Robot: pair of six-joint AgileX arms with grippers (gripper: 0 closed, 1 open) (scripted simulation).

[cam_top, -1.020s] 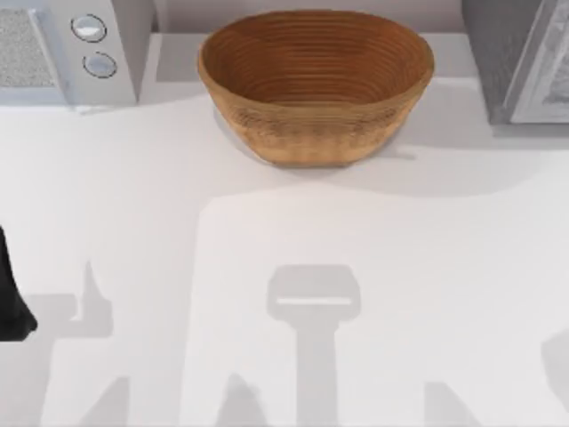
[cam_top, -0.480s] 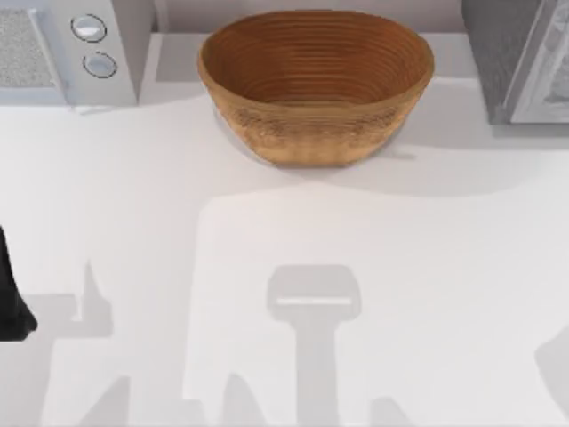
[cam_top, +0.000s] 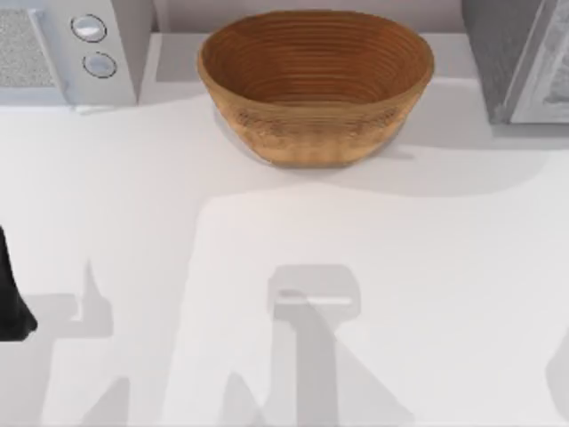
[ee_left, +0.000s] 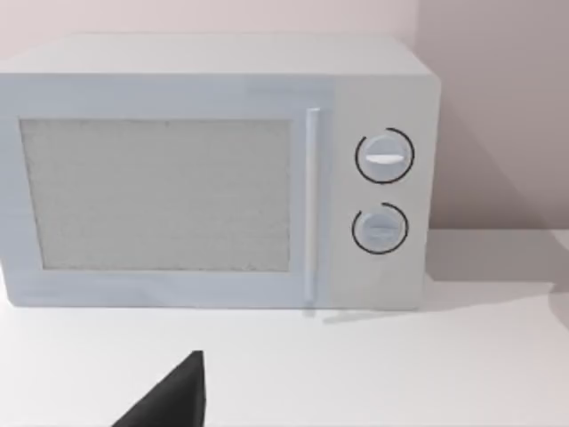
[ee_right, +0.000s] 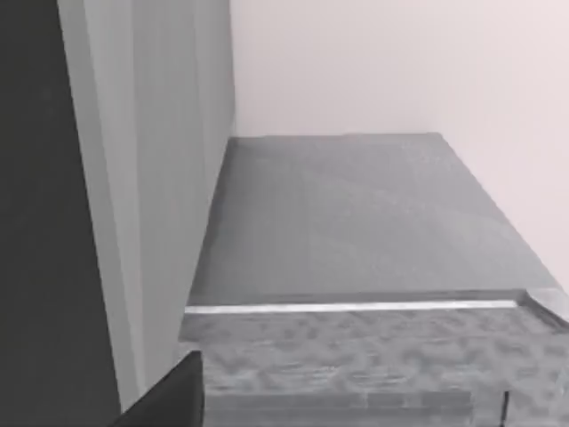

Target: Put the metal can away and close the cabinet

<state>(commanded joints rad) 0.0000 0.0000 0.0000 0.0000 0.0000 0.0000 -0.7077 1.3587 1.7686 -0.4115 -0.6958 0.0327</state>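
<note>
The metal can is out of view. The grey cabinet (cam_top: 511,62) stands at the table's back right corner, with a paler panel (cam_top: 547,76) along its right side. The right wrist view looks from above onto the cabinet's flat grey top (ee_right: 356,213), next to a tall grey panel (ee_right: 151,178). A dark tip of my right gripper (ee_right: 173,400) shows at that view's edge, close to the cabinet. My left arm (cam_top: 11,298) is parked at the table's left edge. A dark tip of my left gripper (ee_left: 169,402) points at the microwave.
A large woven wooden basket (cam_top: 316,84) stands at the back centre. A white microwave (cam_top: 76,49) (ee_left: 222,169) with two dials sits at the back left, its door closed. Arm shadows lie across the white tabletop (cam_top: 267,231) in front.
The arm shadows along the table's front have shifted, and the one at the right edge has slid further right. The left arm has not moved.
</note>
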